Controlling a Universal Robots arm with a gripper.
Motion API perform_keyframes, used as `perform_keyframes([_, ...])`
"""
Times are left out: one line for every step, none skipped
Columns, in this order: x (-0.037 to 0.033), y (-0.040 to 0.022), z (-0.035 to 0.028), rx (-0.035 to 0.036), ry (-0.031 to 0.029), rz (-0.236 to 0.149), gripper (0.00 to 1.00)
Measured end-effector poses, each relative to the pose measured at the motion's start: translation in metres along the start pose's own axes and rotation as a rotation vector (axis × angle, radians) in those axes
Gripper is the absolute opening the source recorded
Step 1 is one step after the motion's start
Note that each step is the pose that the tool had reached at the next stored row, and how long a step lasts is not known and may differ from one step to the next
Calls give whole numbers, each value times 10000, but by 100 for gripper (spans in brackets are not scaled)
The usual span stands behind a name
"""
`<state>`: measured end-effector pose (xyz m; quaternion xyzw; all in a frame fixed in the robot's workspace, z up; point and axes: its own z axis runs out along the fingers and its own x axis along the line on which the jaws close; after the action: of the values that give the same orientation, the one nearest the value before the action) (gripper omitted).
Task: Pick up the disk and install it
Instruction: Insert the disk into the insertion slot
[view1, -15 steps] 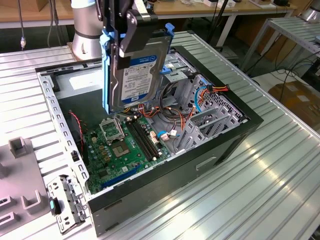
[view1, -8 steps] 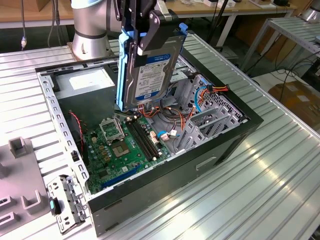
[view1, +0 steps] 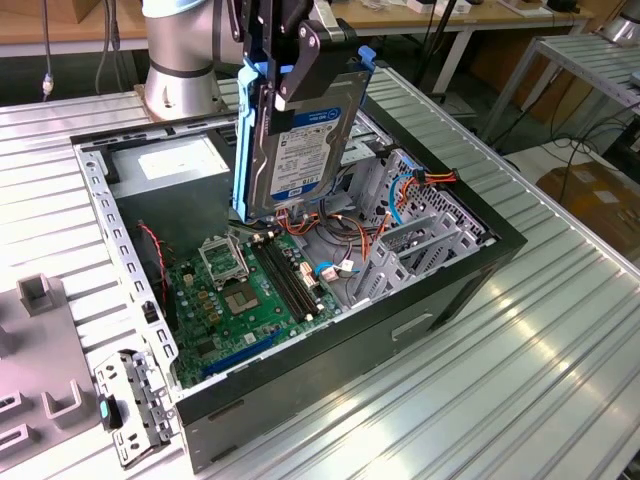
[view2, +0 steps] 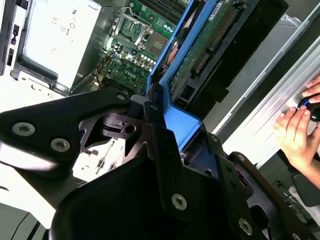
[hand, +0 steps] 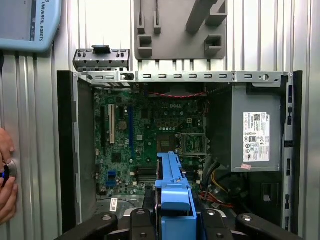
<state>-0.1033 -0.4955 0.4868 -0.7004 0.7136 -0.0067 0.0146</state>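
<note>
Black open-sided computer case (view1: 350, 345) lies on the ribbed metal tabletop (view1: 520, 380). It holds one green motherboard (view1: 240, 290), one grey metal power supply box (view1: 170, 160) and some orange and red cables (view1: 436, 178). One disk (view1: 295, 140), silver-bodied in a bright blue plastic carrier, hangs upright just above the case's middle. The black pincer (view1: 290, 65) is clamped on its upper end.

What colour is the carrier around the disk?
Bright blue; the disk shows it best in the exterior view.
</note>
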Motion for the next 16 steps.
perform_keyframes([0, 0, 0, 0, 0, -1, 37])
perform_keyframes([0, 0, 0, 0, 0, 0, 37])
perform_keyframes([0, 0, 0, 0, 0, -1, 37])
perform_keyframes([8, -1, 0, 0, 1, -2, 37])
perform_keyframes([34, -1, 0, 0, 0, 0, 37])
perform_keyframes([64, -1, 0, 0, -1, 0, 37])
perform_keyframes([131, -5, 0, -5, 0, 0, 37])
perform_keyframes([183, -21, 1, -19, 1, 0, 37])
perform_keyframes([215, -46, 5, -23, 2, 1, 37])
perform_keyframes([233, -80, 8, -25, 2, 1, 37])
perform_keyframes([248, -131, 14, -27, 1, -1, 37])
perform_keyframes([255, -180, 19, -27, -1, 0, 37])
perform_keyframes([263, -235, 23, -28, 1, 1, 37])
perform_keyframes([268, -278, 27, -29, 1, 0, 37])
perform_keyframes([273, -333, 31, -29, 0, -1, 37])
perform_keyframes([277, -390, 36, -30, 1, 1, 37])
